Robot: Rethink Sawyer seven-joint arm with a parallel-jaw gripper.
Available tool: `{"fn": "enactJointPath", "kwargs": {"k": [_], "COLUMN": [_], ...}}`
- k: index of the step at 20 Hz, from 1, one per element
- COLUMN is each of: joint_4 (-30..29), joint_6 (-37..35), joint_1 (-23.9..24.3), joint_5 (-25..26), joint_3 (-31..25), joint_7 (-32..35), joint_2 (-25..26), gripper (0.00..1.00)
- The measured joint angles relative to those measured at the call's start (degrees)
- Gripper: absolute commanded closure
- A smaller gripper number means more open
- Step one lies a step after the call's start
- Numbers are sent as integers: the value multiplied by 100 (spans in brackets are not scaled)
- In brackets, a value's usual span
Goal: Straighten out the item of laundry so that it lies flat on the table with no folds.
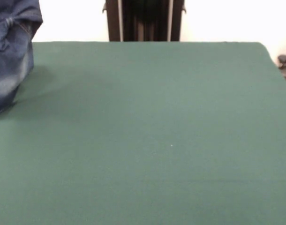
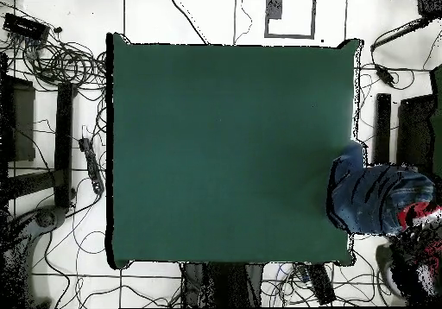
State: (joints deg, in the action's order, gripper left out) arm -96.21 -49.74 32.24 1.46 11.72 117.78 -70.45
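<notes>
Currently the table (image 1: 152,131) presents a wide bare expanse of dark green cloth. The jeans (image 1: 11,51) are not spread on it; they hang bunched at one side edge of the table, with only their lower part resting on the cloth near that edge. In the overhead view the jeans (image 2: 371,198) straddle the same edge, only a small part over the table (image 2: 224,150) and most beyond it, with the bundle's long axis running outward across the edge. At the outer end of the bundle, off the table, a red and black shape is probably the arm, and the gripper is closed and holding the jeans up. Judged from this, the garment must travel from that edge toward the table's centre before flattening.
</notes>
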Motion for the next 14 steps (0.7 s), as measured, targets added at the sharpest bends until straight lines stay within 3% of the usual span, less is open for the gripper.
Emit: {"fn": "enactJointPath", "kwargs": {"k": [11, 14], "joint_4": [-335, -347], "joint_6": [237, 237], "joint_1": [-591, -965], "joint_5": [-213, -269], "joint_3": [297, 458], "joint_7": [241, 425], "joint_2": [280, 293], "gripper": [100, 100]}}
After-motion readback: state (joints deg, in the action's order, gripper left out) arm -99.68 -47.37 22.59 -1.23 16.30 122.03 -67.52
